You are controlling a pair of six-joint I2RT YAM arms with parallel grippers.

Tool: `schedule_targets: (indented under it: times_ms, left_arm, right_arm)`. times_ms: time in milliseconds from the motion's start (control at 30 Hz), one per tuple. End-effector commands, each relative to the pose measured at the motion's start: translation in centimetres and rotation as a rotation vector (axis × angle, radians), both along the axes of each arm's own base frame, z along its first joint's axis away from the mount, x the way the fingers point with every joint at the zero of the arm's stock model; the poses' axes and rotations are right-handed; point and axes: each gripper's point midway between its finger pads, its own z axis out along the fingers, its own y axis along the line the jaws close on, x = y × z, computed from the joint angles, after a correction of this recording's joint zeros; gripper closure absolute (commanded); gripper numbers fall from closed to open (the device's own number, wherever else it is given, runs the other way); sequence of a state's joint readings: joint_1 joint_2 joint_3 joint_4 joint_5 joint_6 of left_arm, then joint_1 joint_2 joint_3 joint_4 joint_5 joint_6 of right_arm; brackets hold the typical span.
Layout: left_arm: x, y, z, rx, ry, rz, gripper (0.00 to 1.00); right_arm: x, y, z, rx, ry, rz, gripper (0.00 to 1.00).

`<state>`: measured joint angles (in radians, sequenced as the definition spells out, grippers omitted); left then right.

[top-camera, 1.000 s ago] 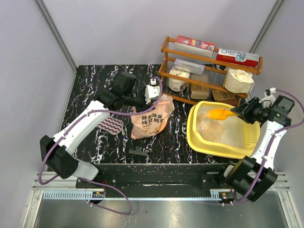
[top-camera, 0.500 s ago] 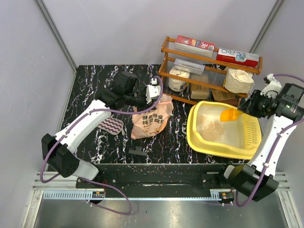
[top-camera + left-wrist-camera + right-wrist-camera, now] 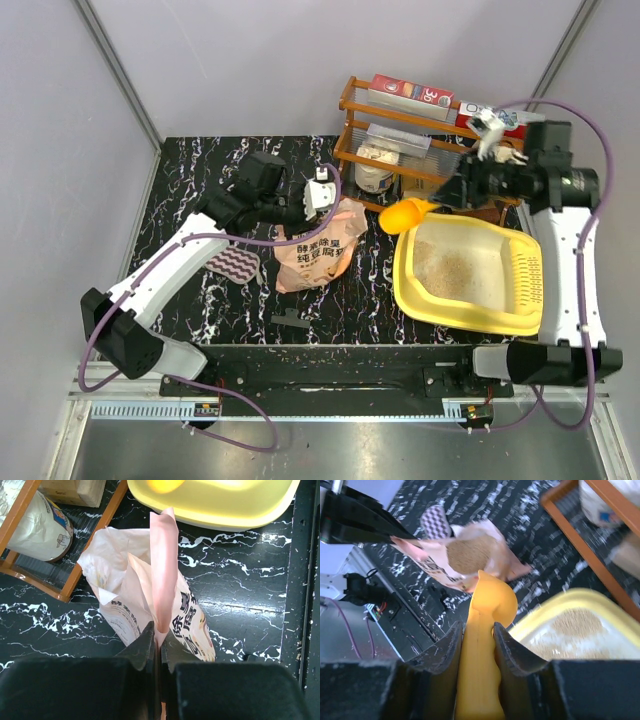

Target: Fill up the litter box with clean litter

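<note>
The yellow litter box (image 3: 404, 272) sits at the right of the table with a thin layer of pale beige clean litter (image 3: 456, 264) on its floor. The peach-orange litter bag (image 3: 318, 256) stands open at the centre, granules showing in its mouth (image 3: 470, 555). My left gripper (image 3: 159, 630) is shut on the bag's upper edge (image 3: 164, 570), holding it up. My right gripper (image 3: 477, 627) is shut on the handle of the yellow-orange scoop (image 3: 492, 597). The scoop (image 3: 405, 214) hangs above the table between the bag and the box's far left corner.
A wooden shelf (image 3: 440, 150) with white sacks, boxes and packets stands right behind the litter box, close to my right arm. A purple striped pad (image 3: 233, 265) lies left of the bag. A small black piece (image 3: 290, 320) lies near the front edge.
My right arm has lifted the scoop out of the litter box and swung it back and left toward the bag. The left gripper and the bag have stayed put.
</note>
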<state>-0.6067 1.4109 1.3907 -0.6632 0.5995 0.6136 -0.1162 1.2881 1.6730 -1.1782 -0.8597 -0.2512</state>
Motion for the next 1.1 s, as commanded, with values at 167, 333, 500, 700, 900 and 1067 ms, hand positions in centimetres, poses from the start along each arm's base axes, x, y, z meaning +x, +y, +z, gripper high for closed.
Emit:
schedule_targets:
  times_ms: [167,333,500,700,900,1067]
  left_arm:
    - [-0.3,0.1,5.8,-0.082,-0.225,-0.043,1.0]
    - [-0.2,0.3,6.2,-0.082,-0.238,-0.03,1.0]
    - [-0.3,1.2,6.6,-0.065,-0.283,-0.008,1.0]
    - [-0.5,1.4,6.7,-0.067,-0.284,-0.003,1.0]
    - [-0.4,1.3,6.6,-0.067,-0.276,-0.002,1.0]
    - [-0.1,1.1,6.4,-0.064,-0.273,-0.007,1.0]
  right_arm:
    - [5.1,10.5,1.9,0.002,-0.108,0.296,1.0]
    - [7.9,13.8,-3.7,-0.181,-0.093,0.303,1.0]
    - [11.4,12.7,-8.5,-0.257,0.083,-0.093,1.0]
    - [10.9,13.5,-10.7,-0.324,0.125,-0.098,1.0]
    - [8.1,15.6,-16.3,-0.354,0.246,-0.013,1.0]
    - [6.2,17.2,-19.2,-0.282,0.378,0.046,1.0]
